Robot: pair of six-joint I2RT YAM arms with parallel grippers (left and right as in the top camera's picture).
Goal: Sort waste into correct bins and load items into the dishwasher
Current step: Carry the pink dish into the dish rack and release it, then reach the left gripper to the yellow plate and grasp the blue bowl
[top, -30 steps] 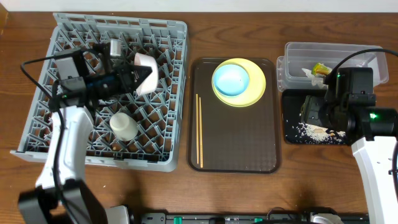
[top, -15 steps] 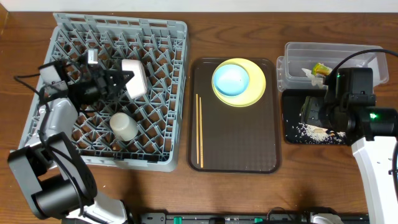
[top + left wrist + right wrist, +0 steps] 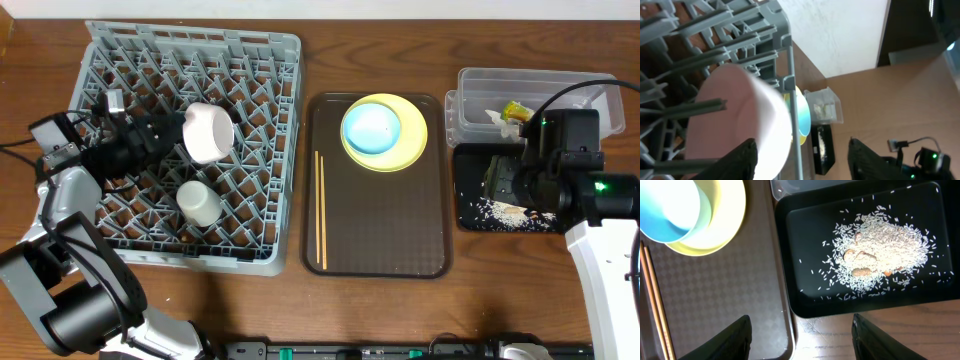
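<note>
The jaws of your left gripper (image 3: 176, 133) stand spread just left of the pinkish-white bowl (image 3: 208, 132); the light-blue bowl (image 3: 372, 126) lies well right, mid-frame.

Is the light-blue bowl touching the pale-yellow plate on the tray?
Touching. The overhead view shows the light-blue bowl sitting on the pale-yellow plate, inside its rim; the right wrist view shows no gap between them either.
</note>
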